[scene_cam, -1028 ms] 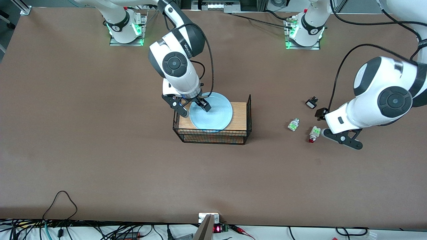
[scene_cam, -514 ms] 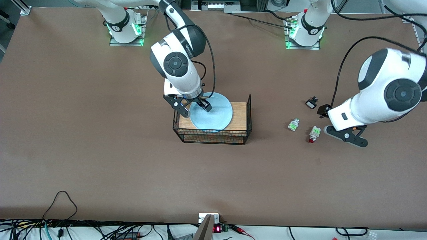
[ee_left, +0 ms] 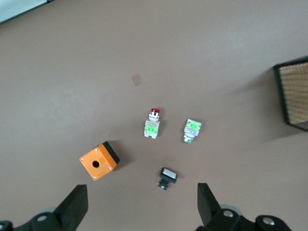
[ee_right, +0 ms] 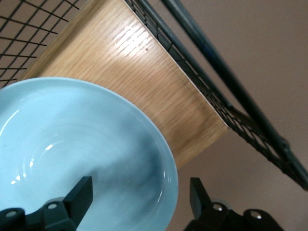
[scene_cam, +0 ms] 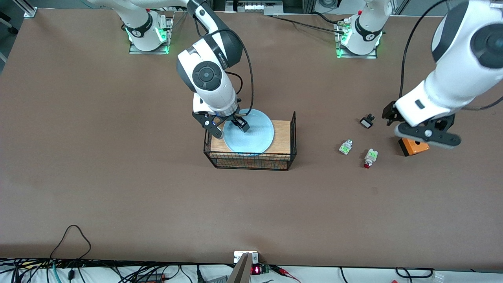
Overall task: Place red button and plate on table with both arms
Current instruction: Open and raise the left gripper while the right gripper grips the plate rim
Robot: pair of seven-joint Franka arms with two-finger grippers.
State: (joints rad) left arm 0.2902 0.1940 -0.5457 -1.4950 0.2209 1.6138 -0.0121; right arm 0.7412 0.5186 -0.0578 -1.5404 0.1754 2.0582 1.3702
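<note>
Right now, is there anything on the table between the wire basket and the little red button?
Yes: in the front view a white-and-green part lies on the table between the wire basket and the red button.

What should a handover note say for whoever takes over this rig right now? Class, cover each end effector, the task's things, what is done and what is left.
Left end effector: open, empty, up over the orange box.
Right end effector: open, straddling the plate's rim.
Red button: lying on the table, beside a similar white-and-green part.
Plate: on the basket's wooden top.
Done: button is down.
Left: grip the plate and set it on the table.
</note>
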